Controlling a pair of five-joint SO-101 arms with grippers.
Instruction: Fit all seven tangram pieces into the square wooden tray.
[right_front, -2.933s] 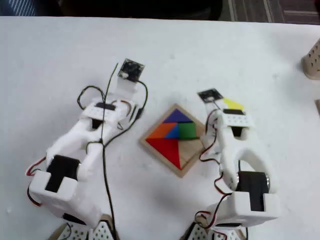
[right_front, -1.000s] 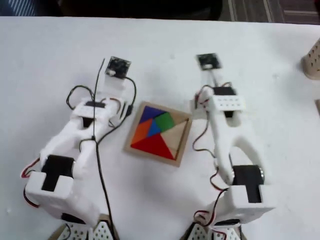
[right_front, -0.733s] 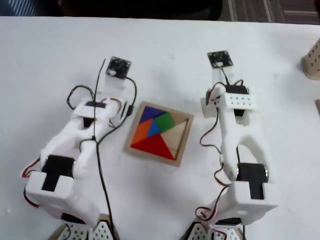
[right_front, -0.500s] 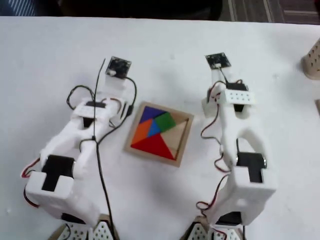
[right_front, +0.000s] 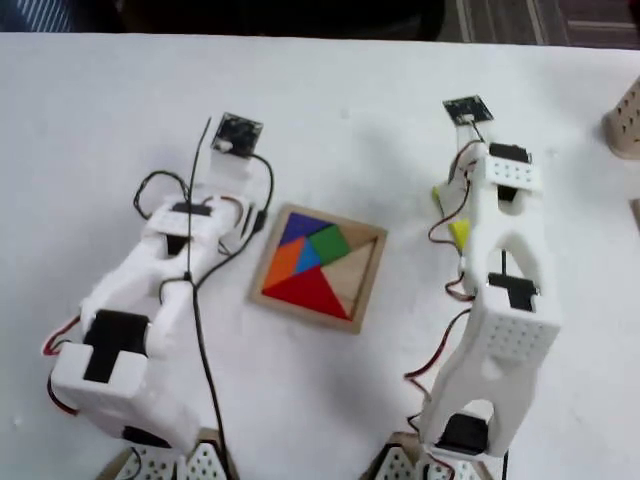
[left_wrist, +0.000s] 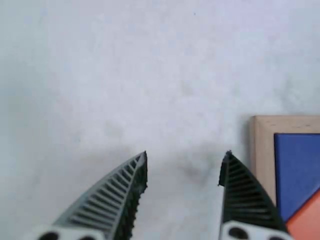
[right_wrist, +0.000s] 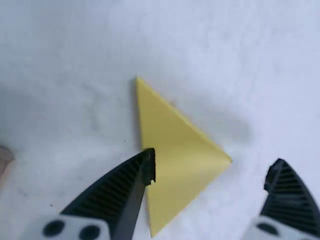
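Here, the square wooden tray (right_front: 371, 282) is seen lying flat on the white surface (right_front: 330, 100), between the left arm (right_front: 150, 290) and the right arm (right_front: 500, 280). Five pieces are held in it. A dark blue piece (right_front: 300, 227) is set at the far corner, with a green piece (right_front: 330, 243) next to it. An orange piece (right_front: 283, 265) is on the left side, a small light blue piece (right_front: 308, 257) is in the middle, and a big red triangle (right_front: 312, 291) is at the near side. The right part of the tray is bare wood.

The yellow triangle (right_wrist: 175, 155) is laid flat on the surface outside the tray, on its right, just beside the right arm. The right end effector (right_wrist: 212, 160) is held over it — opened wide, with nothing gripped. One fingertip (right_wrist: 147, 160) is seen over the triangle's edge; whether the piece is touched cannot be told.

The left end effector (left_wrist: 186, 162) is held low over the bare surface, just beside the tray's far corner — its fingers are parted and nothing is between them. The tray's rim, the dark blue piece and a bit of the orange piece are seen near one of its fingers.
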